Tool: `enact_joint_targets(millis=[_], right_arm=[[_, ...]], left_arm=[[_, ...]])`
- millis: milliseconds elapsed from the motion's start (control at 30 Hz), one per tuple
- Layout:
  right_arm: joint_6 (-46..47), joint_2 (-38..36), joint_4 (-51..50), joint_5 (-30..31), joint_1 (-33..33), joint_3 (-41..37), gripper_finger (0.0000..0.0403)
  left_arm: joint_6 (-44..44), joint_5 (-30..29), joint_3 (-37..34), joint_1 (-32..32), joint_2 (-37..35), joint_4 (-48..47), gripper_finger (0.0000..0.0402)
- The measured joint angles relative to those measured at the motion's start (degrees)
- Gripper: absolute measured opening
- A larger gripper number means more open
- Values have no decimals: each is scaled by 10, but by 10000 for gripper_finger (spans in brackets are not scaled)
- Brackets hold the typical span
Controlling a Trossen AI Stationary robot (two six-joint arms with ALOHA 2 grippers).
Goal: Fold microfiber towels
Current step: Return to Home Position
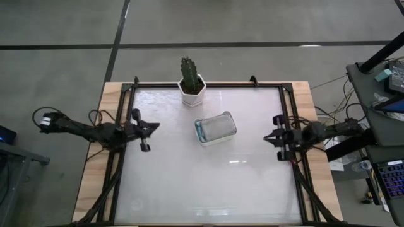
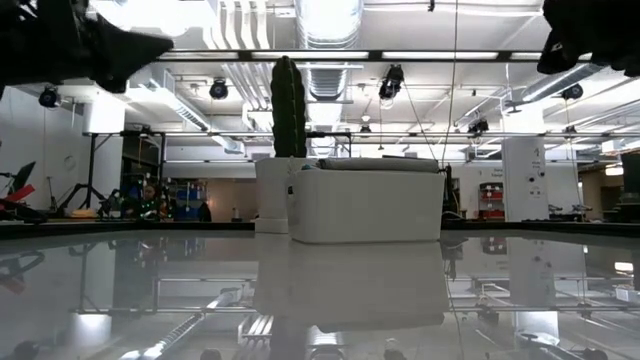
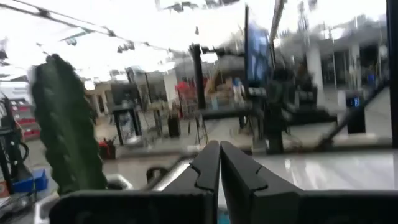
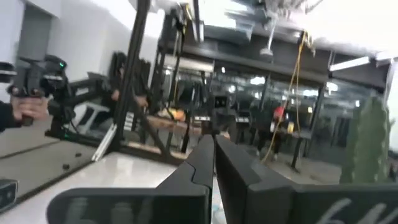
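left tool [image 1: 154,126], right tool [image 1: 266,137] closed above glossy white table [image 1: 189,183]; workshop [image 2: 150,200] behind.

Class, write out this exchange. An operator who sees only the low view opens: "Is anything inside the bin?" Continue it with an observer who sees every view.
Observer: Yes. From above, the bin holds grey cloth, with a teal strip at one end.
Operator: Where are the grippers?
Observer: The left gripper hangs over the table's left edge and the right gripper over its right edge, both apart from the bin.
Operator: Open or shut?
Observer: The wrist views show the left fingers and right fingers shut.
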Motion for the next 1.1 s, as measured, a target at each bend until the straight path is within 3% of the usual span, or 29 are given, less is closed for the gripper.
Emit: enact_joint_targets(millis=[100, 333, 467, 567, 767, 1100], right_arm=[[-29, -27, -7, -11, 0, 0, 9], [-109, -33, 15, -64, 0, 0, 8], [-109, -33, 22, -114, 0, 0, 8], [-106, -32, 21, -118, 0, 0, 8], [-58, -27, 17, -116, -1, -1, 9], [57, -5, 15, -115, -1, -1, 9]], left_arm=[[-11, -7, 0, 0, -43, -8, 0], [-12, -101, 0, 0, -99, -9, 0], [17, -261, -1, 0, -111, -10, 0], [-19, -402, -1, 0, -118, -8, 0], [-57, -579, -1, 0, -120, -8, 0], [-58, -597, -2, 0, -114, -7, 0]])
